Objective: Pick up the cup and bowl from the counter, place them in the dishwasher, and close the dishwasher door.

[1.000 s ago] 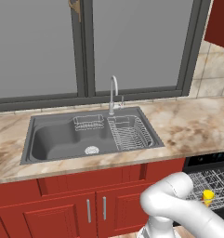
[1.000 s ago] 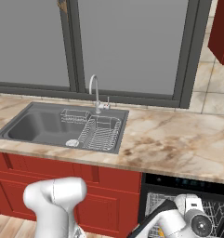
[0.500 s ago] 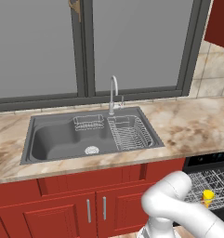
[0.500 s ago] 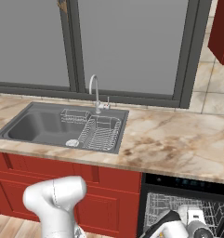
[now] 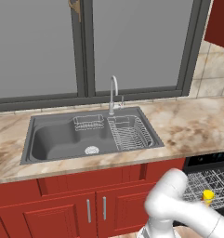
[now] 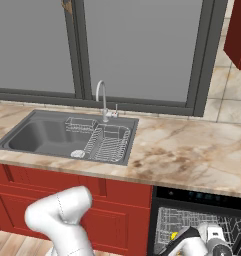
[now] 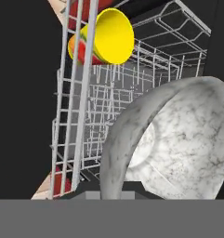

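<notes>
Bowl (image 7: 178,139): hanging big at the lower right, jaws pinching its rim tight, going into the rack (image 7: 81,93).
Cup (image 7: 108,37): lying in the rack, upper left.

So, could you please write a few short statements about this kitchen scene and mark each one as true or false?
1. The black dishwasher with grey-white wire racks stands open. True.
2. The yellow cup lies inside the wire rack. True.
3. The grey-white marbled bowl rests in the grey steel sink. False: the shut gripper holds it close before the hand camera, at the dishwasher rack.
4. The beige-and-brown marbled stone counter lies to the left of the sink in the right base view. False: the wide stretch of counter lies to its right.
5. A curved metal faucet stands behind the sink. True.
</notes>
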Tool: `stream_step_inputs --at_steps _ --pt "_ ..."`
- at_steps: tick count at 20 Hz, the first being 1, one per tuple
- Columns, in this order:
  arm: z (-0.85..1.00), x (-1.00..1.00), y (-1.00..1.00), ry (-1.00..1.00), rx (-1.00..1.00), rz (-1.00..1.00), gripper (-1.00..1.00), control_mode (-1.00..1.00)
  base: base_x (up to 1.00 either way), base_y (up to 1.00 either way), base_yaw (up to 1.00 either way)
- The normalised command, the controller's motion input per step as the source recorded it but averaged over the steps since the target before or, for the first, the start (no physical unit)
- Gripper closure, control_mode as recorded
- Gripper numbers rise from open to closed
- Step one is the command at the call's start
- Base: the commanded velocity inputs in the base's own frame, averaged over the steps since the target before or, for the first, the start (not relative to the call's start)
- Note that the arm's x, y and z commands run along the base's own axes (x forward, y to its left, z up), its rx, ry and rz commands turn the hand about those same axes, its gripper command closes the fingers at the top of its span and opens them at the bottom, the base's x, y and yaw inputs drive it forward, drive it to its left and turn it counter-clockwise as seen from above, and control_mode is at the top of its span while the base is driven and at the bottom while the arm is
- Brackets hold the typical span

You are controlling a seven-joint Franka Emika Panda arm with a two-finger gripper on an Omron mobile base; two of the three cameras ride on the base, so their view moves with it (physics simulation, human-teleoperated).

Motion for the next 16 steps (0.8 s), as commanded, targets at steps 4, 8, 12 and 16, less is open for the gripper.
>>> stream_step_inputs --at_steps 4,8,12,16 --pt "-0.54 0.54 -0.52 0.0 0.0 0.0 1.0 -1.0 0.0 0.0 0.0" --pt "-0.7 0.46 -0.45 0.0 0.01 0.0 1.0 -1.0 0.0 0.0 0.0" --pt "-0.92 -0.01 -0.26 0.0 0.0 0.0 1.0 -1.0 0.0 0.0 0.0" --pt "-1.0 -0.28 -0.13 -0.02 0.0 0.03 1.0 -1.0 0.0 0.0 0.0"
